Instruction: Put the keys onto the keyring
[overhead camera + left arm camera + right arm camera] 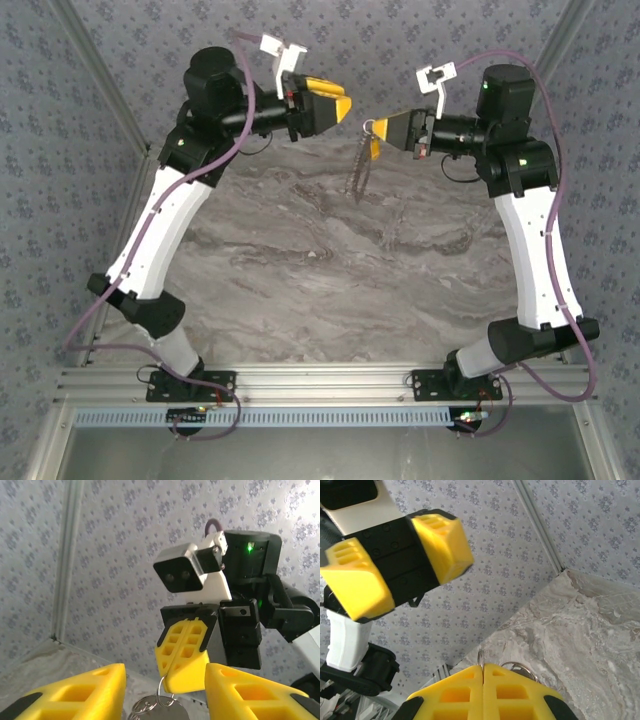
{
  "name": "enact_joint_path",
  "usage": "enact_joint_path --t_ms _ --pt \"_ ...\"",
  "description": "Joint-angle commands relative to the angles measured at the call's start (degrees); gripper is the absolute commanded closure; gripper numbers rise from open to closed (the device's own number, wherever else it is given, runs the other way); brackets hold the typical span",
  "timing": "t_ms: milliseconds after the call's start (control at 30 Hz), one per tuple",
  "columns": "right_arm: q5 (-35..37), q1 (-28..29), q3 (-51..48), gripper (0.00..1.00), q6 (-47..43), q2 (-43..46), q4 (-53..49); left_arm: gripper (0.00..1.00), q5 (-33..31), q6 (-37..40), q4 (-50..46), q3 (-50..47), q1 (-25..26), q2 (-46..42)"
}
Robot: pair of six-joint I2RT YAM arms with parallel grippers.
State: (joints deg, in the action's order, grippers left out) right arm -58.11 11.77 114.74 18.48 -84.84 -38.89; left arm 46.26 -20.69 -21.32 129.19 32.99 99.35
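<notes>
My right gripper (382, 126) is shut on the thin silvery keyring (369, 125), held up above the marble table (300, 260). Below the ring hang a tiny key (374, 149) with a yellow-orange head and a short chain (359, 180). In the right wrist view the keyring (481, 658) pokes out between the closed fingers of the right gripper (483, 669). My left gripper (345, 100) is open just left of the ring, with nothing in it. In the left wrist view its fingers (80, 692) frame the right gripper (172, 682), and the keyring (161, 692) dangles there with a round metal tag.
Patterned walls close in the table on the left, back and right. Both arms meet near the back wall. In the right wrist view the left gripper (400, 565) hovers close at upper left, and the table's far corner (565, 572) lies beyond.
</notes>
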Motion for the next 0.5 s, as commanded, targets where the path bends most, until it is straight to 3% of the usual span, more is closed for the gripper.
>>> enact_joint_path --t_ms 0,467 --pt "-2.27 0.5 1.01 1.0 -1.43 1.48 -0.48 0.57 5.06 1.92 -6.54 3.97 0.23 1.99" --pt "-2.88 0.79 -0.12 1.0 -1.01 1.43 1.15 0.6 7.95 0.93 -7.15 6.79 1.5 5.65"
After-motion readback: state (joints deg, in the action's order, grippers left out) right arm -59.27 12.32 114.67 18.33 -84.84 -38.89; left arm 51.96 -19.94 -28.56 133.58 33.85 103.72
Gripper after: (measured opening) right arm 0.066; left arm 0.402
